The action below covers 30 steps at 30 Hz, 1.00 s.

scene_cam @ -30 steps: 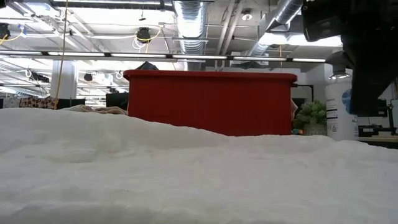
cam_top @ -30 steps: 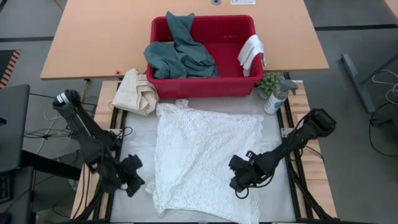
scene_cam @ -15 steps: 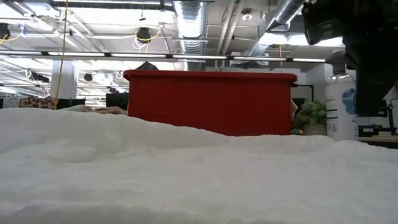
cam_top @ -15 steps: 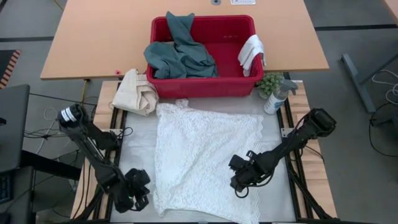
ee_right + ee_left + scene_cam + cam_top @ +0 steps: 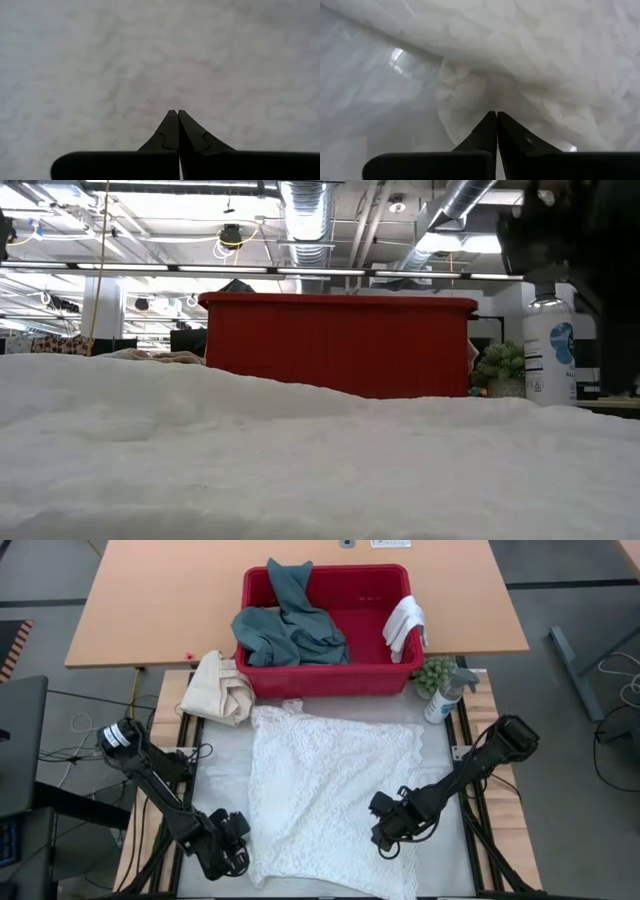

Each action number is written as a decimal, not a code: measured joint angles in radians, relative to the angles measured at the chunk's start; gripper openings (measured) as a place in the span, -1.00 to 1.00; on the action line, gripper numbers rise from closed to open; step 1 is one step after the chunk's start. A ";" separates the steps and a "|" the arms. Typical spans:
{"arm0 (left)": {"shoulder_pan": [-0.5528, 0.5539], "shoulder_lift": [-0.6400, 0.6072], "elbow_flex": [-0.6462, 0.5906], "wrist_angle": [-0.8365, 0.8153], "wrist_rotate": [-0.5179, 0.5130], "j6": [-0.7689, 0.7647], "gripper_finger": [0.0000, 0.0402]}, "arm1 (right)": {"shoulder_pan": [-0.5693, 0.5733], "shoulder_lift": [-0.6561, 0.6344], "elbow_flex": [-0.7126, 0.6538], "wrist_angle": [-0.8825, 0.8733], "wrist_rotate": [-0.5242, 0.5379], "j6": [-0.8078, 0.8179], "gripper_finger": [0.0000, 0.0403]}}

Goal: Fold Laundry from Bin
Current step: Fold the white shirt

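Observation:
The white textured towel [image 5: 330, 790] lies spread flat on the grey mat in front of the red bin [image 5: 325, 682]. A teal-green garment [image 5: 290, 630] fills the bin's left half and hangs over its far rim. A small white cloth [image 5: 405, 625] hangs over the right rim. My left gripper [image 5: 240, 850] is shut, low at the towel's near-left edge [image 5: 465, 100]. My right gripper [image 5: 384, 843] is shut and points down over the towel's right part [image 5: 170, 75]. My left gripper's shut fingertips [image 5: 492, 122] point steeply down at a rounded lobe of the towel's edge [image 5: 470, 107]; I cannot tell whether they touch it. My right gripper's shut fingertips [image 5: 172, 120] stand on or just above the flat towel surface [image 5: 175, 95]; I cannot tell whether they touch.
A cream bundled canvas cloth [image 5: 222, 688] lies left of the bin. A spray bottle [image 5: 443, 698] and a small green plant [image 5: 433, 672] stand to its right. The wooden table [image 5: 150, 600] lies behind. In the low view the towel [image 5: 300, 460] fills the foreground.
My left gripper has sunk and gone toward the table's near edge, then right toward the towel's near-left edge, staying shut. The towel lies as before.

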 joint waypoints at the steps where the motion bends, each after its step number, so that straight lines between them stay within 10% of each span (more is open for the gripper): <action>1: 0.000 0.000 0.000 0.000 0.006 0.000 -1.00 | 0.003 0.011 -0.004 -0.003 -0.003 0.006 -0.92; 17: -0.073 -0.001 0.002 -0.066 0.222 -0.213 -1.00 | 0.056 0.141 -0.011 -0.222 -0.226 0.234 -0.92; 30: -0.113 -0.031 0.008 0.232 0.124 -0.546 -1.00 | 0.109 0.146 -0.016 -0.347 -0.261 0.198 -0.92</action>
